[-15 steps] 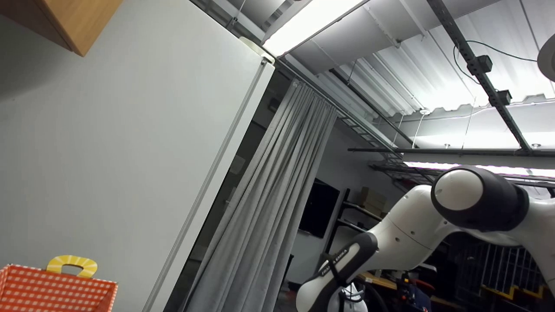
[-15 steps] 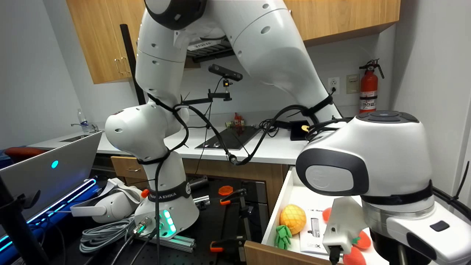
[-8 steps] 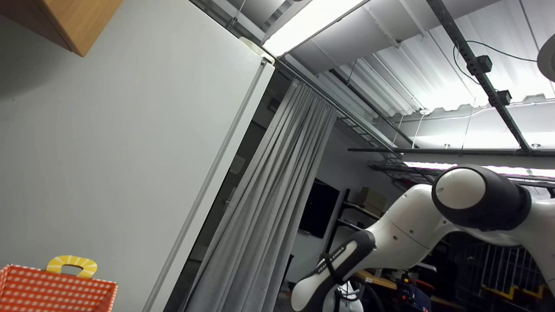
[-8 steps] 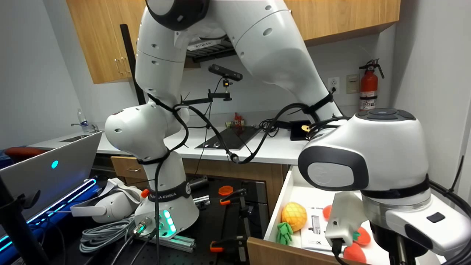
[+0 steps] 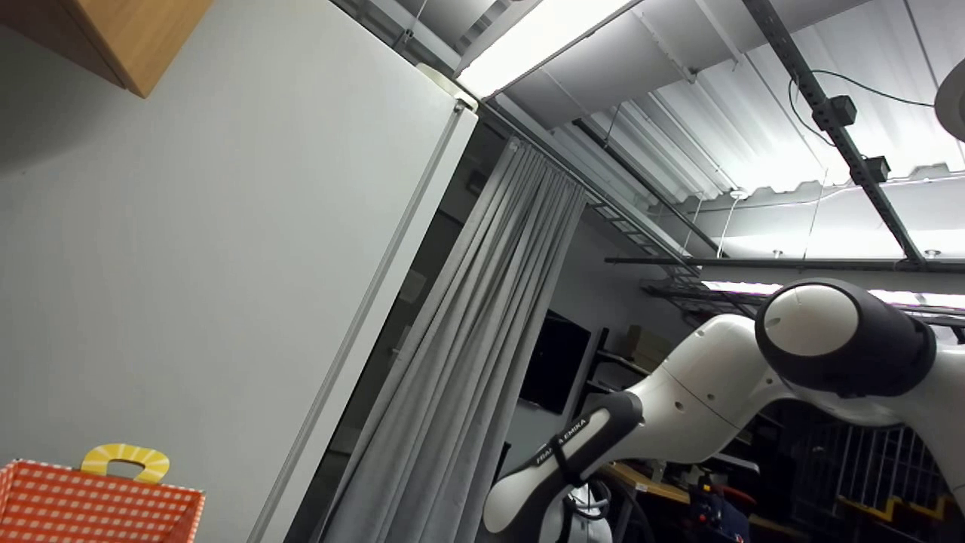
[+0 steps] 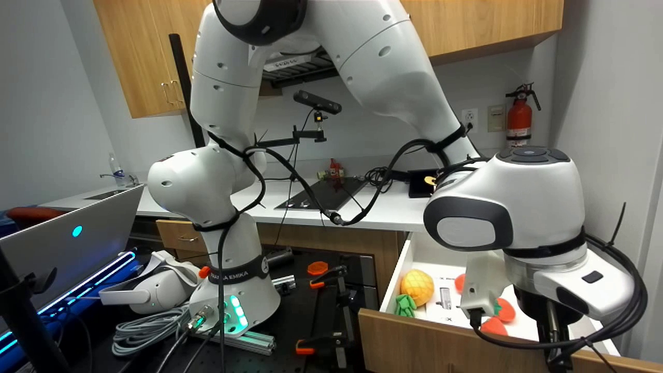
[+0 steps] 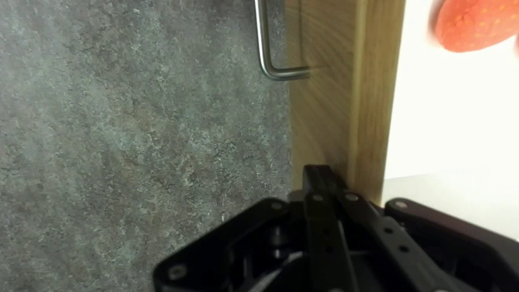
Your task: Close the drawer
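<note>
The open drawer has a wooden front and a white interior, and juts out from under the counter in an exterior view. In the wrist view its wooden top edge runs up the picture, with a metal bar handle on the outer face. My gripper is shut with nothing between its fingers. Its fingertips lie against or very close to the drawer's outer face, away from the handle. In an exterior view the gripper is low at the drawer front, its tips partly cut off by the frame.
The drawer holds a toy pineapple, a white printed box and red toy strawberries. Clamps stand beside the drawer. A wall is at the right. A red checked box shows in an exterior view.
The drawer has slid inward toward the cabinet, carrying its contents. My arm and gripper have moved the same way with it.
</note>
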